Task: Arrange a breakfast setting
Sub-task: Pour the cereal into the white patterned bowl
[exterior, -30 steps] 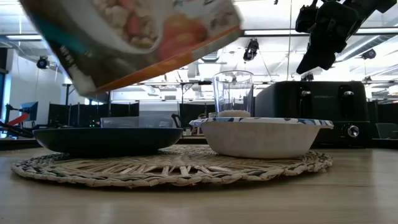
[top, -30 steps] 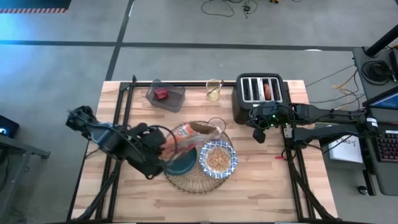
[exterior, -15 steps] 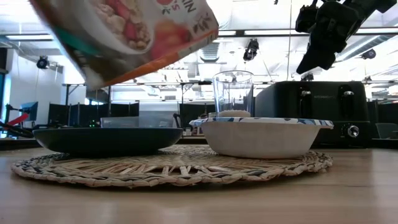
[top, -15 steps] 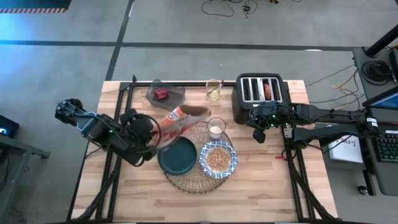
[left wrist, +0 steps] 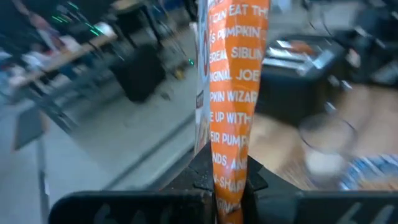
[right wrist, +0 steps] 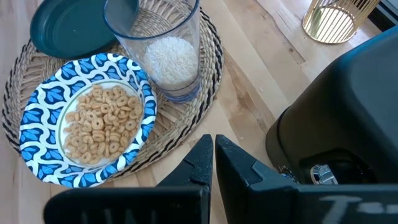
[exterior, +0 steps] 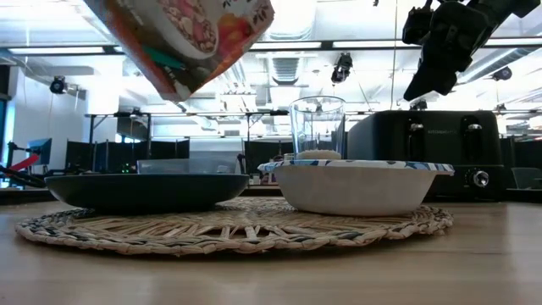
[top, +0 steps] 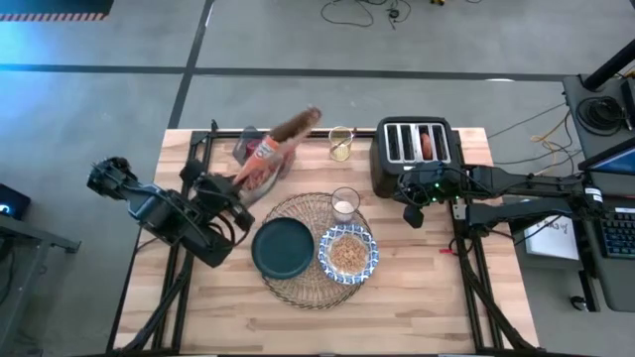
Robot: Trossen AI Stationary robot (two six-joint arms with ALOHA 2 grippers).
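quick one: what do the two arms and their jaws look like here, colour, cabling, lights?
Both arms are dark, black-looking, jointed links. The left arm carries loops of black cable near its wrist. The right arm is a long straight link with small green lights near the wrist. The right gripper has flat, black, wedge-shaped jaws; the left gripper is black too.

Centre of the high view: a dark teal plate [top: 283,247] on a tan woven placemat [top: 298,288]. Beside it, a blue-and-white patterned bowl [top: 347,254] holds tan cereal. Upper left, an orange bag [top: 270,162] with white lettering. The toaster [top: 415,154] is black; the surface [top: 417,297] pale wood.
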